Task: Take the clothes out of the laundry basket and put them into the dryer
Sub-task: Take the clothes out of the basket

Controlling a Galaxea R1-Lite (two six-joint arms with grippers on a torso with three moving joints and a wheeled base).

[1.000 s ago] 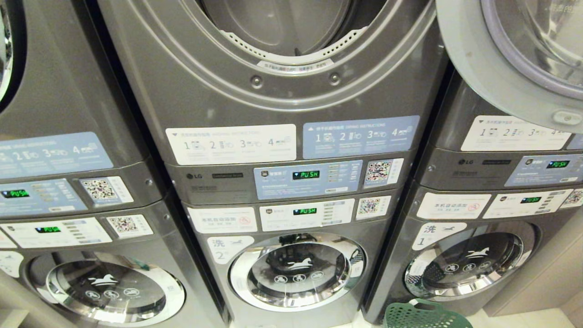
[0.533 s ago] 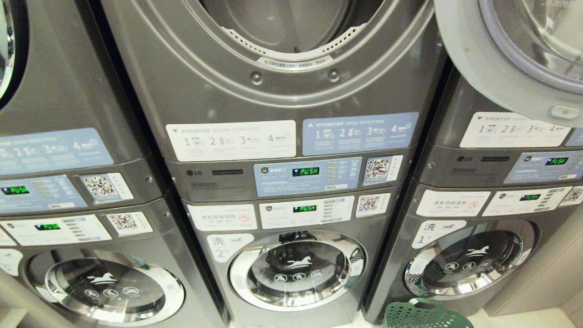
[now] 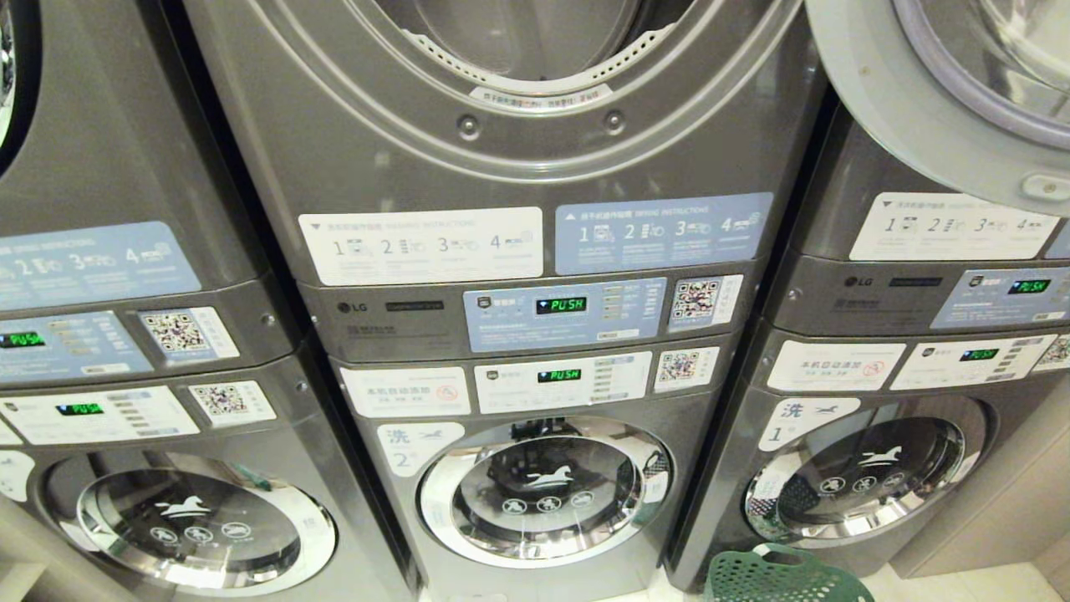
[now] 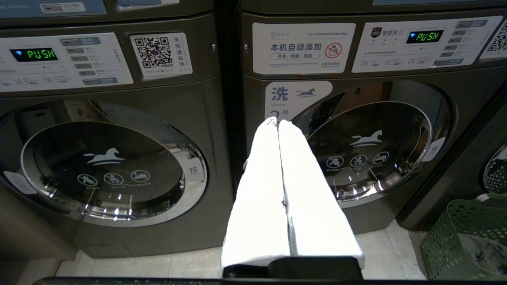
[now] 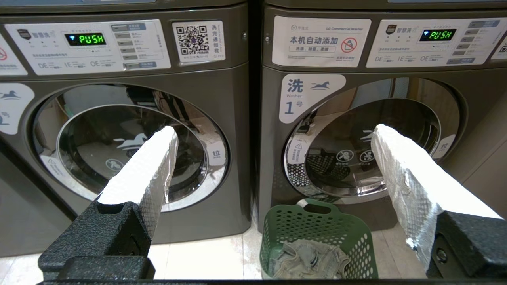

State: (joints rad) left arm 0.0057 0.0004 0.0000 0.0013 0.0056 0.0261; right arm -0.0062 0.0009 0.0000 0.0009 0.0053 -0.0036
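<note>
The green laundry basket (image 5: pixel 317 229) stands on the floor in front of washer number 1, and its rim (image 3: pixel 786 577) shows at the bottom of the head view. Grey clothes (image 5: pixel 309 259) lie crumpled inside it. The dryer (image 3: pixel 535 159) is the upper machine of the middle stack, with its round mouth uncovered. Its door (image 3: pixel 903 125) hangs swung out to the right. My right gripper (image 5: pixel 275 130) is open and empty, up above the basket. My left gripper (image 4: pixel 278 123) is shut on nothing in front of washer number 2, with the basket (image 4: pixel 463 237) off to its side. Neither arm shows in the head view.
Three stacks of grey machines stand side by side, their control panels (image 3: pixel 560 305) lit with PUSH. The lower washers (image 3: pixel 543 489) have shut chrome-ringed doors. Pale floor tiles (image 5: pixel 206 253) run along the front, and a beige wall (image 3: pixel 1003 510) closes the right side.
The whole head view has shifted a little, with the machines sliding upward in the picture, so the camera has moved. Nothing in the scene itself has moved.
</note>
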